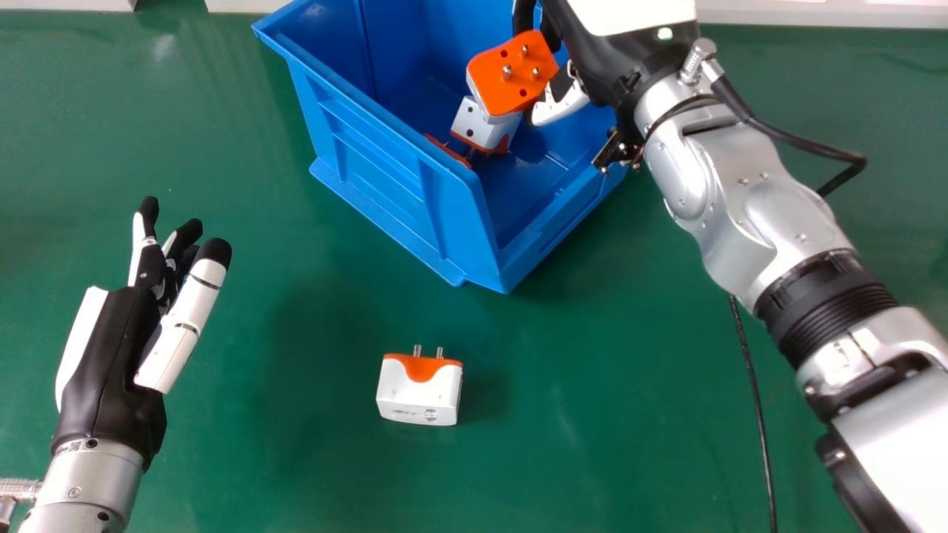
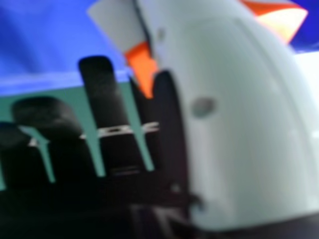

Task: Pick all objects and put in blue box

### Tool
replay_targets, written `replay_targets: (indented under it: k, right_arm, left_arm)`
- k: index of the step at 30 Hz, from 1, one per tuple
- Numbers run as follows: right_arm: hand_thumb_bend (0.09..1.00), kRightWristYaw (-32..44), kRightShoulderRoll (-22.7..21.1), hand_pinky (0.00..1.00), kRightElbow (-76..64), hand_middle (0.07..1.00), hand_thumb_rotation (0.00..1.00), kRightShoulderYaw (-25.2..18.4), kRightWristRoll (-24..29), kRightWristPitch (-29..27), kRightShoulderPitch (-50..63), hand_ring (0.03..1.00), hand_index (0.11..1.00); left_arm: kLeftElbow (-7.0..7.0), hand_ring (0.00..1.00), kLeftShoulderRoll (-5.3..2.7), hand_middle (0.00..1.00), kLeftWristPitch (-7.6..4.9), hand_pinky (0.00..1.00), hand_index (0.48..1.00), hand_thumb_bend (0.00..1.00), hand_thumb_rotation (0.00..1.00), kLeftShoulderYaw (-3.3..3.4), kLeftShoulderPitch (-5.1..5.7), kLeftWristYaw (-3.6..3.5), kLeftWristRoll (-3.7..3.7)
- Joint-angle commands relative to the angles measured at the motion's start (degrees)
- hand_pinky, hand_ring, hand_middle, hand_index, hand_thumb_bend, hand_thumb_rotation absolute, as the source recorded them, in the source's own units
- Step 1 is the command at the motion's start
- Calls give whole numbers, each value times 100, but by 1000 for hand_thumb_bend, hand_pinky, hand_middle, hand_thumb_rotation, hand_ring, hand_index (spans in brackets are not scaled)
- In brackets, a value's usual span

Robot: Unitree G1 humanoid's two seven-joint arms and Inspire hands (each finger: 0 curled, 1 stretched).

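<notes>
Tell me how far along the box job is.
Mostly done, as far as I can see. A white adapter and a partly hidden orange piece already lie in the blue box. The right hand holds an orange-faced adapter within the box's opening, not yet released. Left to do: the white-and-orange adapter on the green table.

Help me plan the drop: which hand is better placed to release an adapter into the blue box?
The right, I'd judge: the right hand holds an adapter over the blue box, while the left hand is empty, away from the box.
</notes>
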Motion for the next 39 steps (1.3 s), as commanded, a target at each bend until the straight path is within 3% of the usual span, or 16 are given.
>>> replay_targets:
  k: [1,8,10,12,13,16,17,20,26,35,39]
  right_arm:
    - [518,-267,109,53,112,470,0,16,90,50,-438,98,481]
    - [518,-427,259,60,493,453,0,89,252,62,-520,103,477]
    - [514,-324,217,179,489,484,33,193,183,112,-501,238,476]
    - [514,-162,148,179,424,484,33,314,118,163,-502,238,476]
    - [526,4,79,317,339,563,239,404,60,187,-495,397,547]
    - [560,254,-37,494,84,712,495,525,21,243,-414,610,693]
    - [588,254,-43,636,15,837,654,530,42,270,-376,769,818]
    - [627,253,-55,842,-140,966,807,532,88,333,-291,950,961]
    - [630,239,-103,923,-353,996,844,544,82,483,-159,994,995]
    - [617,156,-205,944,-759,1000,847,468,138,552,245,1000,1000]
    - [595,172,-251,938,-870,1000,841,471,136,561,396,1000,1000]
  left_arm:
    - [-75,959,6,957,-166,911,935,486,771,39,11,-4,-68]
    - [-172,957,-14,955,-96,910,933,490,769,1,21,27,-39]
    - [-181,956,-19,954,-84,909,932,492,768,-9,18,32,-36]
    - [-177,956,-26,954,-91,909,932,492,768,-14,15,33,-36]
    - [-160,955,-34,953,-103,908,931,493,766,-20,1,30,-41]
    - [-168,955,-54,952,-103,904,930,495,757,-50,-20,41,-31]
    - [-162,954,-56,951,-103,901,928,498,748,-61,-28,49,-24]
    - [-136,953,-64,949,-109,897,926,502,736,-75,-46,62,-16]
    - [-87,953,-81,950,-146,896,927,504,732,-105,-70,105,36]
    - [20,955,-50,953,-202,902,932,503,741,-142,-113,144,55]
    - [-3,957,-36,955,-190,907,934,502,747,-159,-117,153,79]
